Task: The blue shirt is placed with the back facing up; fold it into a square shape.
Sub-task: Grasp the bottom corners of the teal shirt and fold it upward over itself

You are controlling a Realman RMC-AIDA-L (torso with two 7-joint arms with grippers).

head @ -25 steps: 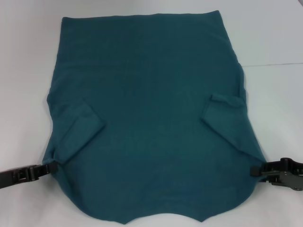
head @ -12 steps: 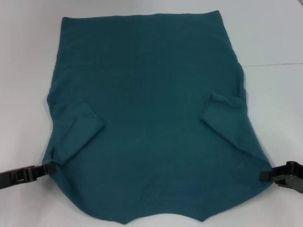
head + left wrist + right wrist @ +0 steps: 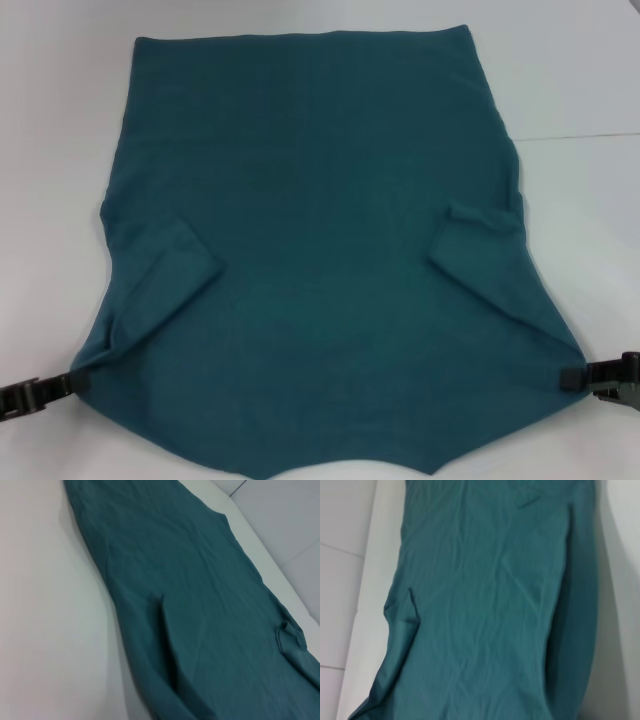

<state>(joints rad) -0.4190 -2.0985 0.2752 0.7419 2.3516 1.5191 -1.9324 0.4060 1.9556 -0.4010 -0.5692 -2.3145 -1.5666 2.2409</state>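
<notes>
2 grippers, left (image 3: 72,381) and right (image 3: 572,378), jaws clamped on the blue shirt's (image 3: 320,250) near corners, white table (image 3: 580,80) around.

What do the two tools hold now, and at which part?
Each grips the blue shirt at a near corner: the left tool the near left corner, the right tool the near right.

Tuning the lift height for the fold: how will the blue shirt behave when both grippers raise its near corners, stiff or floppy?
Probably floppy: the blue shirt lies draped flat with soft creases and folded-in sleeves. Held only at its near corners by the left gripper and right gripper, the middle would likely sag. It seems light, though it may drag on the table.
</notes>
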